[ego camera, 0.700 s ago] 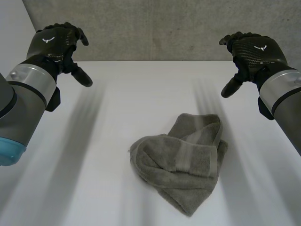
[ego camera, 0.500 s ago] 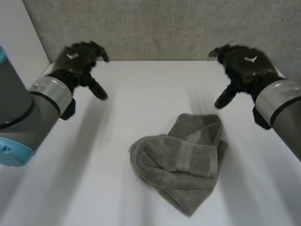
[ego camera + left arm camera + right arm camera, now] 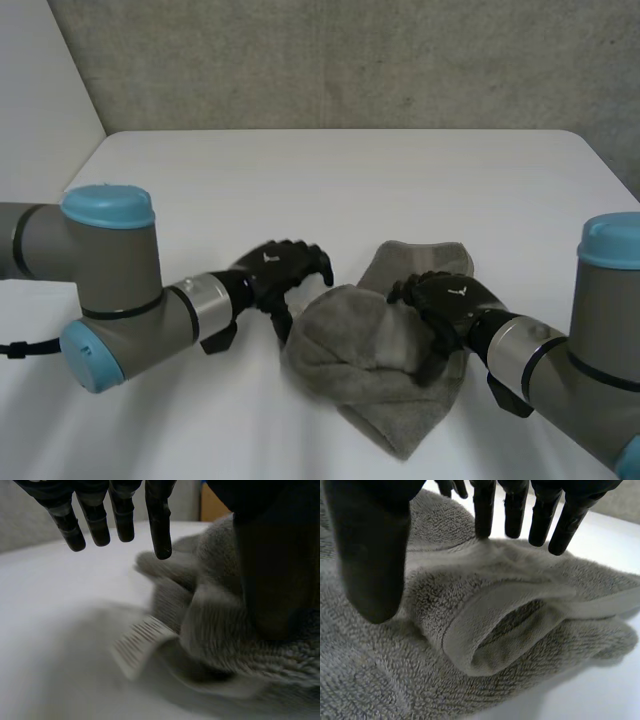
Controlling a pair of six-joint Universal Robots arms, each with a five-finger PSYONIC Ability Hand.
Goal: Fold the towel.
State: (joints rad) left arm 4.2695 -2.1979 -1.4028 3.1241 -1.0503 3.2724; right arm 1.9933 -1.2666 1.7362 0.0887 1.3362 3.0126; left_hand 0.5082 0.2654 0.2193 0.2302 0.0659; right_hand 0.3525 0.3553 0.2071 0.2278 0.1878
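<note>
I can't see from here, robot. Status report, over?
Left hand open, beside towel. Right hand open, fingers over a fold. Towel bunched, not yet folded.

Right hand point(image 3: 370, 545) hangs over the crumpled grey towel point(image 3: 520, 595), fingers point(image 3: 485, 515) straight, tips right at a rolled-up fold, white table point(image 3: 600, 685) underneath.

Grey arms point(image 3: 125, 300), lt-blue caps point(image 3: 107, 206), black L hand point(image 3: 283, 270), R hand point(image 3: 450, 300).

The towel point(image 3: 385, 370) lies on the surface point(image 3: 330, 180) toward its near edge, right of centre. The left robot hand point(image 3: 285, 272) is at the towel's left side, the right robot hand point(image 3: 447, 300) over its right.
</note>
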